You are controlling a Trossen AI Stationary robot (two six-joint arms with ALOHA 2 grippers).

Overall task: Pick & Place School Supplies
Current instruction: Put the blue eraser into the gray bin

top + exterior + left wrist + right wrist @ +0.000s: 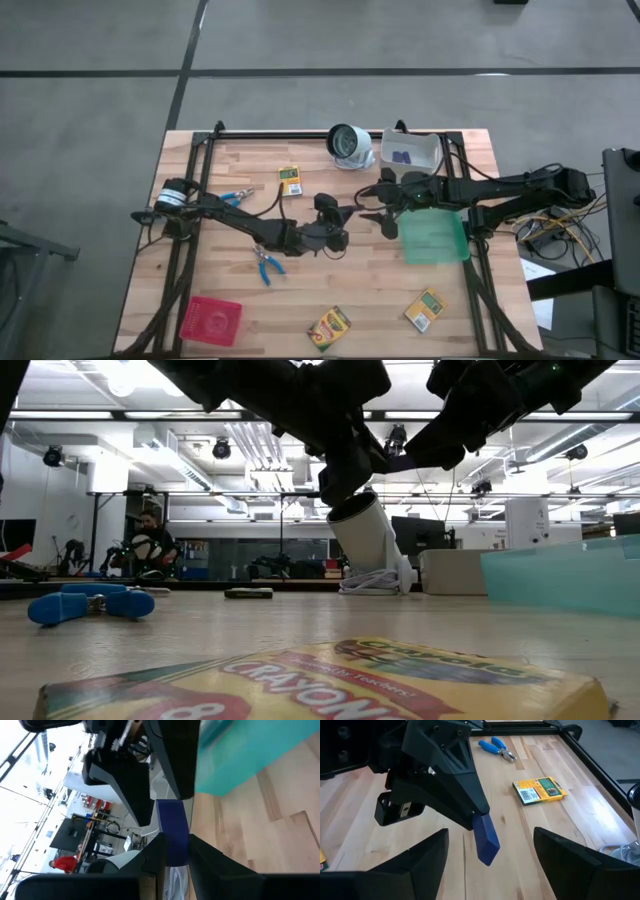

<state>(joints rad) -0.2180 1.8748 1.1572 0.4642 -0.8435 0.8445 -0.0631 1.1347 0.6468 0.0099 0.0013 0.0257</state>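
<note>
We see both arms meet near the middle of the table (pixel 300 300), above bare wood. The left gripper (pixel 481 822) pinches a small purple piece (pixel 485 840) between its fingertips, held off the wood, and the right gripper (pixel 385 212) faces it from just at 3 o'clock with its fingers (pixel 570 860) spread wide to either side of the piece — not touching it. Just at 4 o'clock from the right gripper lies the green bin (pixel 435 238), near the table's right edge. At 1 o'clock stands the white bin (pixel 412 150) with more purple pieces (pixel 402 156) inside, and beside it at the far edge the white-grey round object (pixel 350 145). One crayon box (pixel 290 180) lies at 11 o'clock from the meeting point, and blue-handled pliers (pixel 236 198) rest farther toward 9 o'clock, close under the left arm. A second blue-handled tool (pixel 268 266) lies at 7 o'clock. The near edge holds two more crayon boxes (pixel 328 326) (pixel 425 309) and, at the near left corner, the red tray (pixel 211 320) — the wood between these and the grippers is open.
</note>
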